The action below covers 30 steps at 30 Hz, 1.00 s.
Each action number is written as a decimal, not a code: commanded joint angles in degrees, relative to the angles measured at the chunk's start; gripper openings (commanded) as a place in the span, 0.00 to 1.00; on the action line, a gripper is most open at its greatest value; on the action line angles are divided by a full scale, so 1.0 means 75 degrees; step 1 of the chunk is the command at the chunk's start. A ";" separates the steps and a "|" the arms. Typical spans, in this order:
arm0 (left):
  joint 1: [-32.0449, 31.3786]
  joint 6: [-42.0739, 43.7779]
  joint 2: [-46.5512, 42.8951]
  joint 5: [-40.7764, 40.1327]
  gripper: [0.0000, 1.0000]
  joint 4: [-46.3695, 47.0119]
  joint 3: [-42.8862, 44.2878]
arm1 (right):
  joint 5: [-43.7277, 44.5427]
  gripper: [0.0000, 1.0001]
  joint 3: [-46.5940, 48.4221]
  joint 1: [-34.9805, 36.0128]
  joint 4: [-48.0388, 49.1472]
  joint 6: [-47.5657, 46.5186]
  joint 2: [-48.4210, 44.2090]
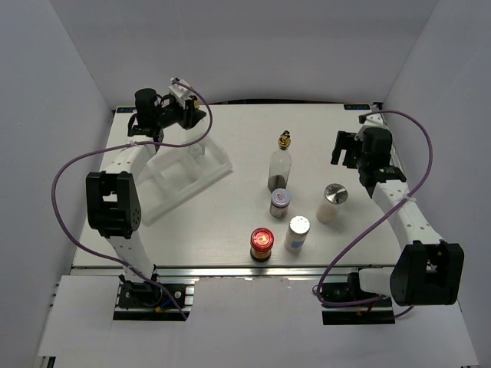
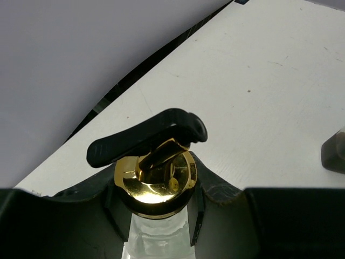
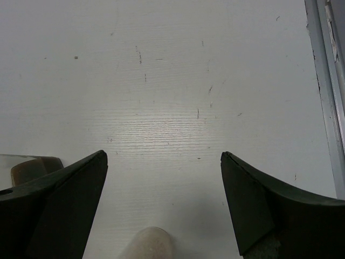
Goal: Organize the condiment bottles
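Note:
My left gripper [image 1: 196, 120] is shut on the neck of a clear glass bottle [image 1: 196, 151] that stands at the white tray [image 1: 173, 188], back left. In the left wrist view the jaws [image 2: 156, 197] clasp it just below its gold pourer top [image 2: 155, 178] with a black lever. The second glass bottle [image 1: 281, 167] stands mid-table. In front of it are the label-lidded jar [image 1: 280, 203], the red-lidded jar [image 1: 261, 243] and two silver-capped shakers [image 1: 298, 233] [image 1: 332, 202]. My right gripper [image 1: 342, 149] is open and empty, behind the right shaker [image 3: 148, 245].
The tray has open compartments to the left of the held bottle. White walls close in the table at the back and sides. A metal rail [image 3: 326, 91] runs along the table's front edge. Purple cables loop beside both arms.

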 commanded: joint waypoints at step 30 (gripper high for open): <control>0.0017 -0.2297 -0.4073 -0.2138 0.98 0.0175 -0.2904 | -0.6257 0.89 0.0189 0.0188 -0.0927 -0.3556 -0.1993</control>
